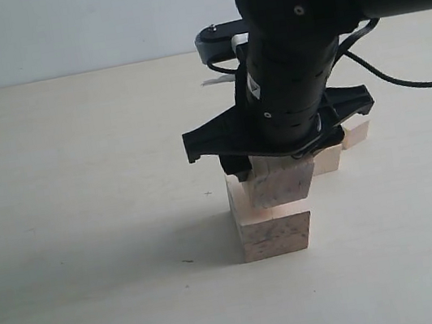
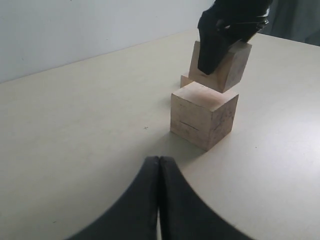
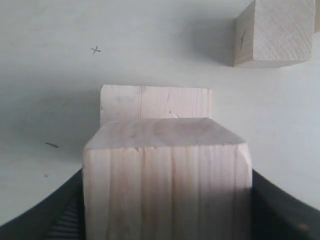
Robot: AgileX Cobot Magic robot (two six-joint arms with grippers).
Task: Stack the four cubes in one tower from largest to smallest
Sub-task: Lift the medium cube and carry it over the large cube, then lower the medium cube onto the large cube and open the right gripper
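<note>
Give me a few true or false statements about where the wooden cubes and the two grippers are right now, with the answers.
1. The right gripper grips a wooden cube. True.
2. That cube is over the largest cube. True.
3. The left gripper is wide open. False: its fingertips meet, shut on nothing.
4. All four cubes are stacked. False: a small cube and the smallest cube sit on the table, apart from the others.

right tool (image 1: 278, 162) gripping second cube (image 1: 283, 182), atop largest cube (image 1: 273, 233), perhaps touching, two smaller cubes (image 1: 328, 160) behind
</note>
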